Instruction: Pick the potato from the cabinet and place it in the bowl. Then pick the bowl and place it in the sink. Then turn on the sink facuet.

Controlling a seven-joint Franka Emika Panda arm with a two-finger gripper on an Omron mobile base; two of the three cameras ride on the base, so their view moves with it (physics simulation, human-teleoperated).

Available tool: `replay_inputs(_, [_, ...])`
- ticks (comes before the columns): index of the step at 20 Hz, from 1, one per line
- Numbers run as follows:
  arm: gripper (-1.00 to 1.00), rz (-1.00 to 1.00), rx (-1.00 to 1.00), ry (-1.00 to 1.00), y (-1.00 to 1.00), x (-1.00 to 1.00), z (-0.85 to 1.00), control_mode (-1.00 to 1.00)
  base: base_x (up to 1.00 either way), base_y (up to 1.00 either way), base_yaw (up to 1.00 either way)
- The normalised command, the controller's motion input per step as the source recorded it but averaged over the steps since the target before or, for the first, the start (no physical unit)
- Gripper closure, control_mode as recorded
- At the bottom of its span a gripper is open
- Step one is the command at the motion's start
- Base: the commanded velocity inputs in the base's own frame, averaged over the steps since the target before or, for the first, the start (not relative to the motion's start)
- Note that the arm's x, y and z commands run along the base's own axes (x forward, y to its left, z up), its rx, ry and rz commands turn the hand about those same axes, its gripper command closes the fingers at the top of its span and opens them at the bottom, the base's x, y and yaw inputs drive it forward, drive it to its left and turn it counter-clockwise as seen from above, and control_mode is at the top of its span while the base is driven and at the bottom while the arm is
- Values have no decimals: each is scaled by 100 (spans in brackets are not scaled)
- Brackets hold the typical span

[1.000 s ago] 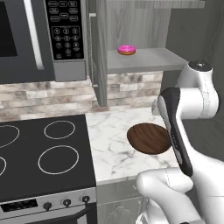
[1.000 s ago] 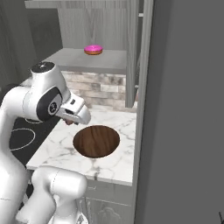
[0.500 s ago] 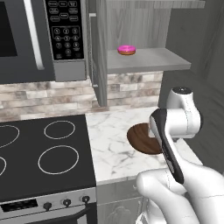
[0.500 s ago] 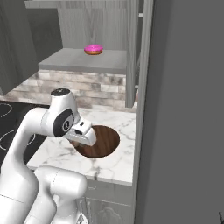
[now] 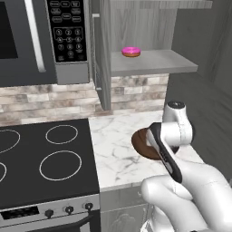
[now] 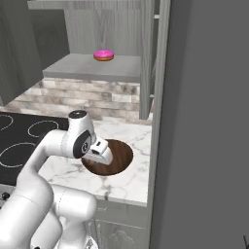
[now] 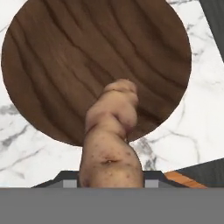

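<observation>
Gripper [image 6: 103, 156] jaws hold the small oblong tan-brown potato [image 7: 110, 144] between them, apparently just above the round shallow dark-brown wood-grain bowl [image 7: 74, 57], which sits on the white marble counter [image 5: 113, 149] beneath the grey wood-grain cabinet [image 5: 152, 61] shelf with its pink-frosted doughnut [image 5: 131, 51].

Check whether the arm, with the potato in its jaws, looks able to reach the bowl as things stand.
Probably yes. The potato hangs right above the bowl on the marble counter, with nothing between them. The doughnut sits up on the cabinet shelf, well clear.
</observation>
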Motion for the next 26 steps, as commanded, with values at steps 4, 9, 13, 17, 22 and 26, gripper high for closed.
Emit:
replay_inputs(4, [100,0,0,0,-1,65,-46,-100,0,0,0])
replay_inputs(9, [100,0,1,0,-7,24,-37,-100,0,0,0])
replay_inputs(13, [-100,0,2,0,-7,4,-14,-100,0,0,0])
replay_inputs(17, [-100,0,3,0,0,5,-1,-100,0,0,0])
replay_inputs(22, [-100,2,2,0,-1,23,2,-100,0,0,0])
replay_inputs(26, [-100,10,-6,0,28,1,20,-100,0,0,0])
